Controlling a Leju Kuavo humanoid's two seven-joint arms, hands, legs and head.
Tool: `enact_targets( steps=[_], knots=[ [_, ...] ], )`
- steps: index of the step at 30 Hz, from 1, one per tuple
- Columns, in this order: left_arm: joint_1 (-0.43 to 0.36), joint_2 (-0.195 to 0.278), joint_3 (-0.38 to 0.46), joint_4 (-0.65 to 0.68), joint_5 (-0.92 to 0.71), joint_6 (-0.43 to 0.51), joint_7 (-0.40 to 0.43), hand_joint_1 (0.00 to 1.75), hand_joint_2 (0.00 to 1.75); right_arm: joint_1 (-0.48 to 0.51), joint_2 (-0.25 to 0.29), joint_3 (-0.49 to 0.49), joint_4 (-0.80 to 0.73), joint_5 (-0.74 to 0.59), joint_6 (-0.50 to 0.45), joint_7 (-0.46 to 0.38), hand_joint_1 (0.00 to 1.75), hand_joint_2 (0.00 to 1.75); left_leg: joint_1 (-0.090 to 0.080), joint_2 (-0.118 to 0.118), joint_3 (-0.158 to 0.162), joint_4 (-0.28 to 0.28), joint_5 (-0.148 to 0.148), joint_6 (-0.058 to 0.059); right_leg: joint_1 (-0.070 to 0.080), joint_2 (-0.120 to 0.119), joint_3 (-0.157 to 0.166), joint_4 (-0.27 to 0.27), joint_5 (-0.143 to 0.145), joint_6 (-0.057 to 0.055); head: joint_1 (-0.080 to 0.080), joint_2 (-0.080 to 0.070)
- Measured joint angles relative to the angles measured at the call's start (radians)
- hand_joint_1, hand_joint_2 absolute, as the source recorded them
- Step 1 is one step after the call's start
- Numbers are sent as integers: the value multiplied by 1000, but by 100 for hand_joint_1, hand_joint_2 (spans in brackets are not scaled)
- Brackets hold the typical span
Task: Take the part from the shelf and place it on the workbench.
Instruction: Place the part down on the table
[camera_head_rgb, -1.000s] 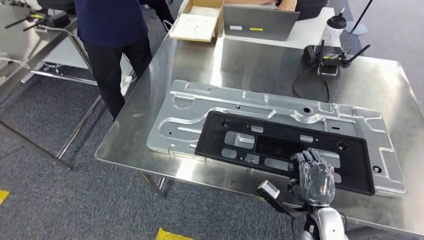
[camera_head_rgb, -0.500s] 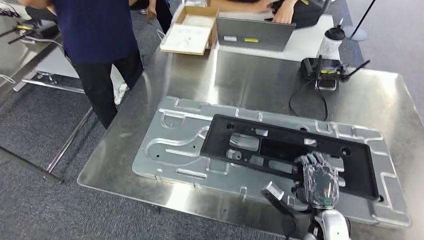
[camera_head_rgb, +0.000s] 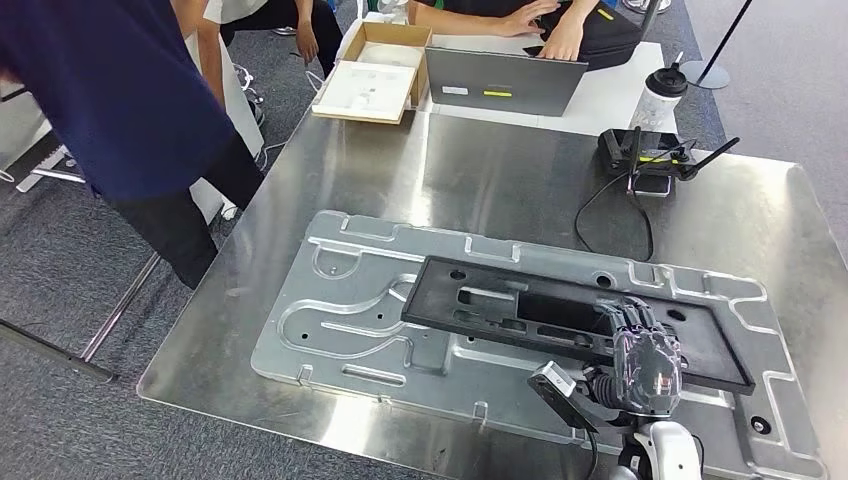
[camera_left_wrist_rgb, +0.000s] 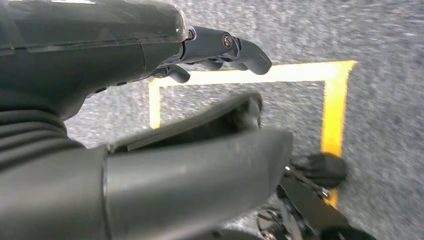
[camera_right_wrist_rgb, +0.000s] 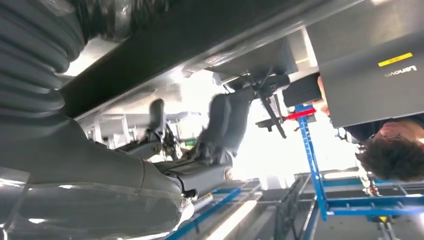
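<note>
The black frame part (camera_head_rgb: 560, 315) was gripped at its near edge by the right hand (camera_head_rgb: 645, 365), tilted above the aluminium plate (camera_head_rgb: 350, 330); it should be lowered flat before release; the left hand (camera_left_wrist_rgb: 220, 47) held nothing.

Bare workbench (camera_head_rgb: 480, 185) is left beyond the metal plate (camera_head_rgb: 340, 330); router (camera_head_rgb: 645, 155) and laptop (camera_head_rgb: 503, 80) obstruct farther back.

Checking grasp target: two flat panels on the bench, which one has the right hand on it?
The black panel, lying atop the larger silver plate. The right hand grips its near edge.
</note>
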Motion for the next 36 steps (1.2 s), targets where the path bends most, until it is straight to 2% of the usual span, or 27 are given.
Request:
enact_targets(
  steps=[1,2,4,5,6,7,8,10,11,12,15,16,18,20,21,22,23,25,26,27,30,31,32,34,35,36],
  knots=[
    [0,0,0,0,-2,0,4,0,0,-1,0,-3,1,-5,1,-3,0,0,3,1,6,-10,4,2,0,0,-4,14,-12,6,0,0],
    [-1,0,0,0,-4,1,8,0,0,-2,-1,-7,3,-10,3,-6,0,0,7,2,12,-19,8,3,-2,0,-18,46,-34,11,0,0],
    [-3,0,0,0,-5,3,13,0,0,-3,-1,-16,8,-23,7,-11,0,0,9,2,15,-24,8,6,-10,-1,-78,161,-91,22,1,0],
    [-4,0,0,0,-6,4,15,0,0,-1,-1,-20,11,-29,10,-13,0,0,9,2,15,-24,6,7,-14,-1,-110,218,-110,28,1,0],
    [-4,0,1,0,-6,4,18,0,0,1,-1,-23,15,-33,11,-15,0,0,10,2,16,-22,4,6,-18,-1,-132,251,-112,33,0,0],
    [-4,0,1,0,-6,4,20,0,0,2,-1,-26,18,-36,12,-16,0,0,12,2,17,-20,1,4,-23,-2,-135,247,-94,39,0,0],
    [-4,0,1,0,-6,4,22,0,0,2,-1,-27,20,-39,12,-17,0,0,14,2,19,-17,-3,0,-28,-3,-120,207,-60,44,0,0],
    [-4,-1,3,0,-6,4,23,0,0,2,-1,-30,24,-43,12,-20,0,0,17,1,20,-3,-14,-13,-34,-3,-65,80,5,50,1,0],
    [-5,-1,5,0,-6,4,24,0,0,2,-1,-31,25,-44,12,-21,0,0,17,0,18,4,-19,-20,-34,-1,-47,38,20,47,0,0],
    [-5,0,6,0,-6,4,25,0,0,2,-1,-31,27,-44,12,-23,0,0,15,-1,16,10,-22,-27,-33,1,-39,18,23,42,0,0],
    [-4,-1,8,0,-6,-2,26,0,0,1,-1,-32,28,-44,12,-28,0,0,20,-3,14,15,-25,-42,-27,2,-40,16,27,17,0,0],
    [-4,-1,9,0,-5,-8,25,0,0,0,-1,-32,28,-45,13,-29,0,0,23,-2,9,28,-39,-46,-26,1,-41,14,32,8,0,0],
    [-5,-2,12,0,-3,-21,23,0,0,0,-1,-32,29,-48,14,-30,0,0,25,-1,-21,106,-101,-52,-27,-4,-46,8,40,-5,0,0],
    [-5,-2,18,0,-2,-31,20,0,0,1,-1,-33,31,-49,15,-33,0,0,25,0,-67,233,-172,-56,-23,-7,-56,9,45,-12,0,0],
    [-4,-1,21,0,-2,-34,18,0,0,1,-1,-34,33,-49,16,-34,0,0,25,0,-77,273,-187,-56,-21,-8,-61,10,49,-14,0,0],
    [-4,-1,23,0,-2,-36,17,0,0,1,-1,-35,34,-49,17,-34,0,0,25,0,-70,279,-185,-54,-19,-8,-66,11,52,-14,0,0],
    [-3,-1,25,0,-2,-37,17,0,0,2,-1,-36,35,-50,19,-35,0,0,25,0,-42,241,-164,-51,-18,-8,-70,13,55,-12,0,0],
    [-5,-1,25,0,-2,-38,16,0,0,2,-1,-38,35,-52,22,-34,0,0,23,0,43,100,-113,-43,-17,-7,-77,16,62,-6,0,0],
    [-7,-1,25,0,-2,-38,15,0,0,2,-1,-38,35,-53,22,-34,0,0,20,-1,74,43,-97,-38,-16,-7,-79,17,66,-1,0,0],
    [-8,-1,25,0,-2,-39,14,0,0,2,-1,-39,35,-54,23,-34,0,0,17,-2,88,12,-89,-34,-16,-7,-80,17,70,6,0,0],
    [-8,-1,26,0,-2,-39,12,0,0,3,0,-41,36,-57,25,-35,0,0,12,0,83,-2,-71,-18,-19,-6,-81,10,85,27,0,0],
    [-8,-2,26,0,-2,-39,12,0,0,5,0,-41,36,-57,26,-36,0,0,13,2,79,-7,-60,-10,-20,-5,-85,16,74,31,0,0],
    [-9,-2,26,0,-2,-40,11,0,0,6,0,-41,36,-57,27,-37,0,0,15,5,73,-13,-48,-2,-21,-4,-94,37,48,34,0,0],
    [-9,-3,26,0,-2,-41,10,0,0,8,0,-42,36,-57,29,-38,0,0,14,8,51,-16,-26,10,-22,-4,-127,137,-46,37,1,0],
    [-8,-3,27,0,-2,-41,10,0,0,8,0,-42,36,-58,30,-38,0,0,12,9,37,-14,-17,12,-22,-4,-143,201,-87,39,1,0],
    [-8,-3,27,0,-2,-41,10,0,0,8,0,-42,36,-58,30,-38,0,0,11,9,23,-12,-9,12,-22,-4,-151,251,-110,41,1,0]
  ],
)
